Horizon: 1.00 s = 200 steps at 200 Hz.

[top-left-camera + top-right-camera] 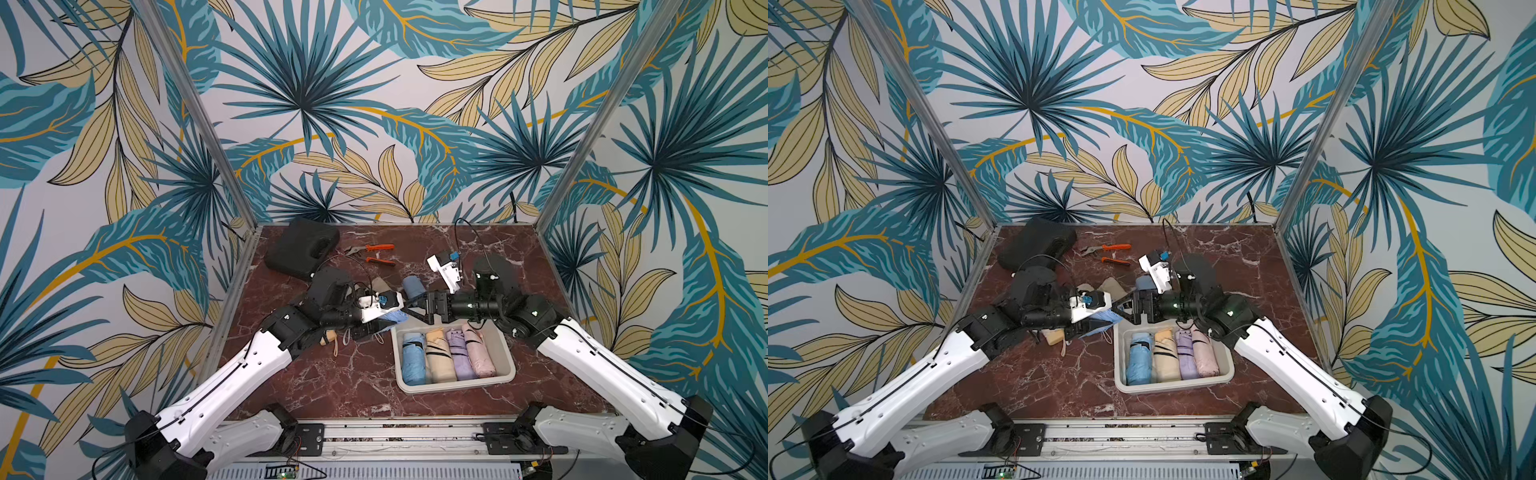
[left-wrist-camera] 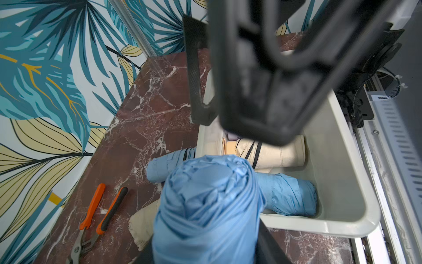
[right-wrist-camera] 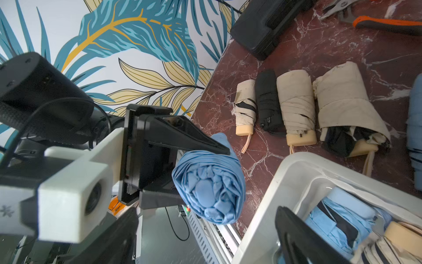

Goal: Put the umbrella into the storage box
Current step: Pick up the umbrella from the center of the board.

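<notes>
Blue umbrella (image 3: 210, 187) held beside the storage box (image 1: 457, 385)
With the box seen filled by four umbrellas (image 1: 440, 357), this one could be left perched on top and roll out, or the claws could be knocked together. It is clamped in the left claw (image 3: 203, 176) above the surface (image 1: 332, 374), at the box's far corner; the right claw (image 1: 413, 311) is spread wide and empty, close to its end.

In both top views the left wrist camera (image 1: 376, 306) hides most of the held blue umbrella (image 1: 398, 319). Seen from the left wrist, the blurred right gripper (image 2: 274, 86) covers the upper part of the storage box (image 2: 342, 148).
</notes>
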Motion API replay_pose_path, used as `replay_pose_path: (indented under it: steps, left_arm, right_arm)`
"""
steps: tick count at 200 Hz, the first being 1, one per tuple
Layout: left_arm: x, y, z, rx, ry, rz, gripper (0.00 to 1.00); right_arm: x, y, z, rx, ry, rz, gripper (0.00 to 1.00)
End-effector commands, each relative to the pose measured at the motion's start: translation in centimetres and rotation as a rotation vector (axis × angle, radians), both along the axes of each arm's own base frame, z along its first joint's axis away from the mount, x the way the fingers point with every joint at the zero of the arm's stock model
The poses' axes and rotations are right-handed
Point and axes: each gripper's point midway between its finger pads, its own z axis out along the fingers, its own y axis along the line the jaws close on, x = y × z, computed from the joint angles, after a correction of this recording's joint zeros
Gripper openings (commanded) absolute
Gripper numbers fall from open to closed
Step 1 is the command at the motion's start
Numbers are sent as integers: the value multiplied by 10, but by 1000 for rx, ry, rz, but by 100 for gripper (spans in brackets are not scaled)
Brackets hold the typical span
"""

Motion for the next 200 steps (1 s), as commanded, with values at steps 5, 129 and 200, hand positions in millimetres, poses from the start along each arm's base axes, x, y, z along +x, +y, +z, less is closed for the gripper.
replay_pose_path:
  steps: [5,129,200]
  left_arm:
    - [6,-11,46,-85,-151,-46,15]
    - [1,-36,33,-144,-34,-160,19]
    - [24,-37,38,-141,0,-44,78]
  right_arm:
    - [-4,13,-14,2,36,41,93]
    - [24,32,-46,12,116,-46,50]
    - [53,26,-42,99,49,-209,0]
